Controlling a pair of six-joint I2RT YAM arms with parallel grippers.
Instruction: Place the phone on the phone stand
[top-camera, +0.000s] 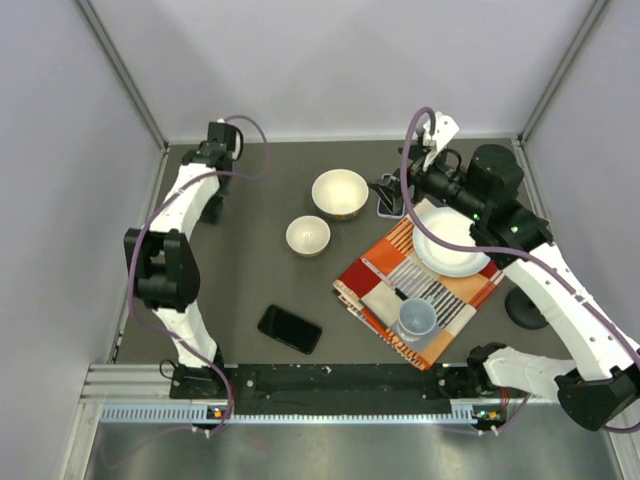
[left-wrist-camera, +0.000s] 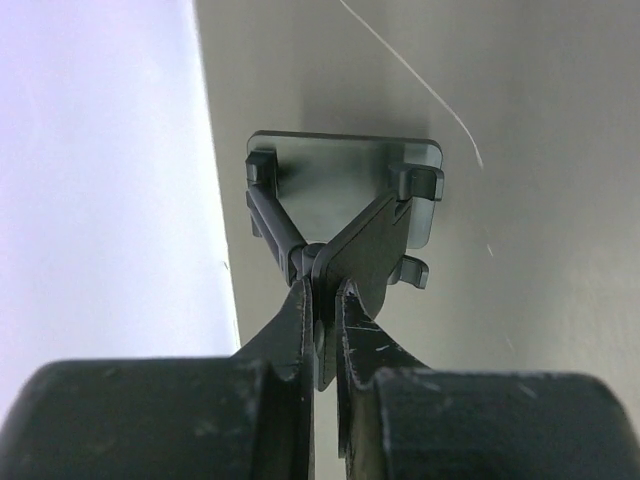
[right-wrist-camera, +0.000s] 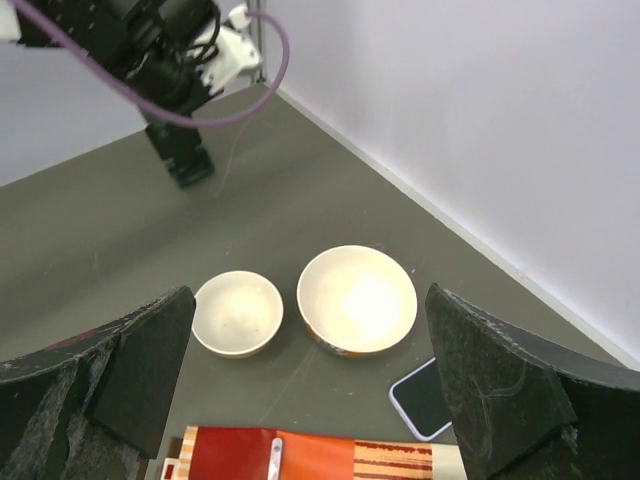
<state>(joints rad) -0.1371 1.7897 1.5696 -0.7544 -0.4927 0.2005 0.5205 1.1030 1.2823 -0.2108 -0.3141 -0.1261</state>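
— Two hands: what is each one doing?

— My left hand (left-wrist-camera: 320, 292) is pressed together on the phone stand (left-wrist-camera: 345, 188). It pinches the dark joint where the two struts cross, below the flat clipped plate. My right hand (right-wrist-camera: 308, 291) is spread wide and holds nothing.

— Where is the stand?

— At about 10 o'clock on the worktop (top-camera: 260, 270), in the far left corner, close against the pale wall. My left arm reaches out over it, so from above the stand is hidden under the hand. Whether its plate rests on the surface I cannot tell.

— And the phone?

— A black phone (top-camera: 290, 328) lies flat at about 7 o'clock, near my bases, well apart from the stand and from both hands. A second phone (right-wrist-camera: 425, 398), in a pale case, lies at about 1 o'clock beneath my spread right hand, beside the large bowl (top-camera: 340, 193).

— What else is out there?

— A small bowl (top-camera: 308, 236) sits at 7 o'clock from the large one, near it but apart. At 4 o'clock a striped cloth (top-camera: 385, 275) carries a white plate (top-camera: 450, 243) at its far corner and a cup (top-camera: 417, 318) toward its near corner.
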